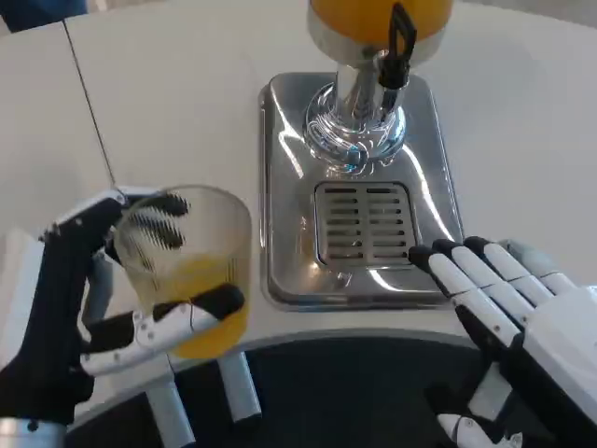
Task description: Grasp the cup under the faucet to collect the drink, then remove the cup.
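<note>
My left hand grips a clear ribbed cup partly filled with orange drink, its thumb across the front and its fingers behind the rim. The cup is at the lower left, near the table's front edge, just left of the dispenser's tray. The black faucet lever hangs below the orange juice tank at the top. Under it lies the slotted drip grate, with nothing on it. My right hand is open at the lower right, fingers spread, its fingertips over the tray's front right corner.
The shiny steel drip tray and the dispenser's chrome foot take up the middle. A dark seam runs across the white table on the left. The table's curved front edge passes just below the tray.
</note>
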